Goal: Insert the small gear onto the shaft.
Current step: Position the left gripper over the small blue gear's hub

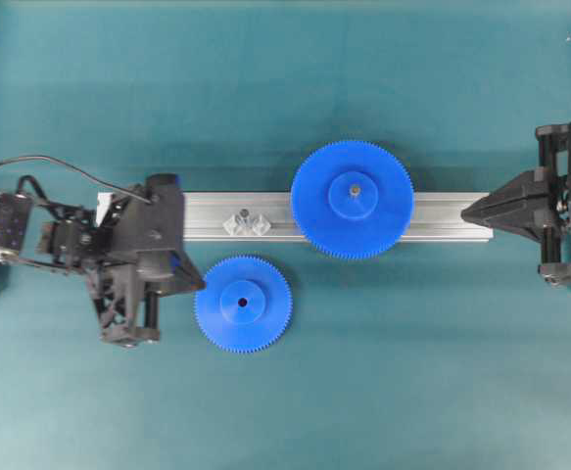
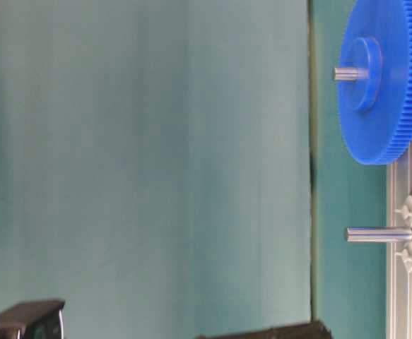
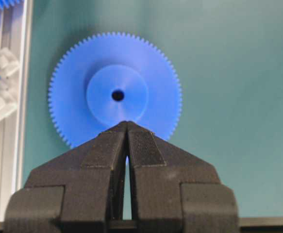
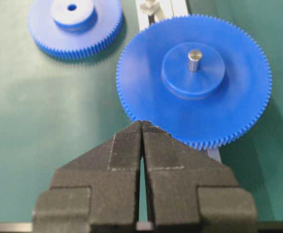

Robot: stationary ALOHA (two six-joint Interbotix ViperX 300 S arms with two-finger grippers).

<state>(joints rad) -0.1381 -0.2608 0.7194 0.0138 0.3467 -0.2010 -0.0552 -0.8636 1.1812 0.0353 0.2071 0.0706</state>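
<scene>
So the small gear [image 1: 243, 304] is lying flat on the green tabletop, just off the near edge of the aluminium rail [image 1: 442, 216], hub up. The shaft [image 1: 246, 213] stands bare in its clear bracket on the rail, left of its middle. The bigger gear [image 1: 352, 199] sits on its own pin mid-rail. Left gripper [image 3: 127, 125] is pinched closed and empty right beside the small gear; right gripper [image 4: 141, 124] is closed too, at the rail's right end.

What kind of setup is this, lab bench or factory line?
Likely a lab test bench: a plain green mat, an aluminium rail carrying the shaft and a large gear, the small gear loose beside it.
</scene>
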